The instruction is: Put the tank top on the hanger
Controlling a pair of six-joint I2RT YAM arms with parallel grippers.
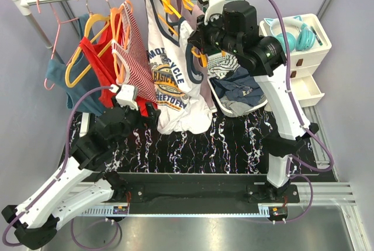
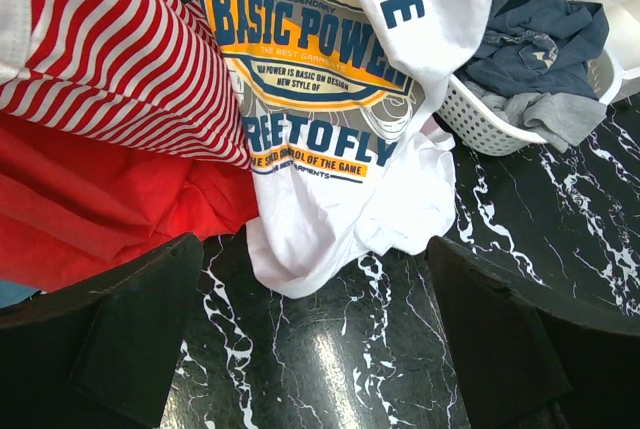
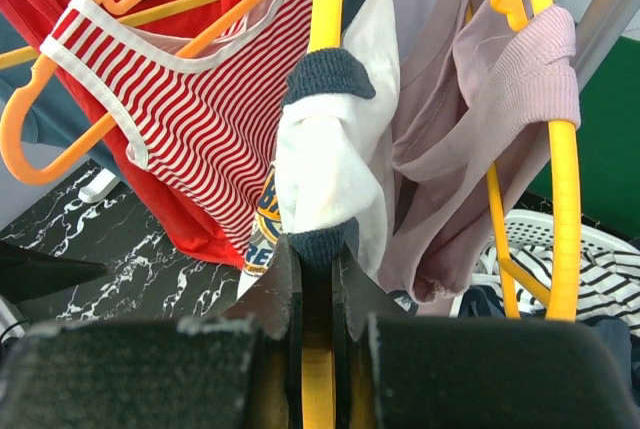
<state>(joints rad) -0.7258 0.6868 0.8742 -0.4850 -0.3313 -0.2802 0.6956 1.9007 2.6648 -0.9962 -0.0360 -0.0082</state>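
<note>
My left gripper (image 2: 315, 349) hangs spread wide and empty, near the tank top (image 2: 350, 209), whose hem pools on the table (image 2: 560, 249). Further right, my right gripper (image 3: 318, 249) pinches the hanger (image 3: 326, 9) right at a bunched strap. Any tilt could slide that strap off.

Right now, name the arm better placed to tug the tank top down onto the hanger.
Left. The left hand is open and empty at the hem of the tank top. The right hand is shut on the hanger with a strap draped over it, so it is occupied.
</note>
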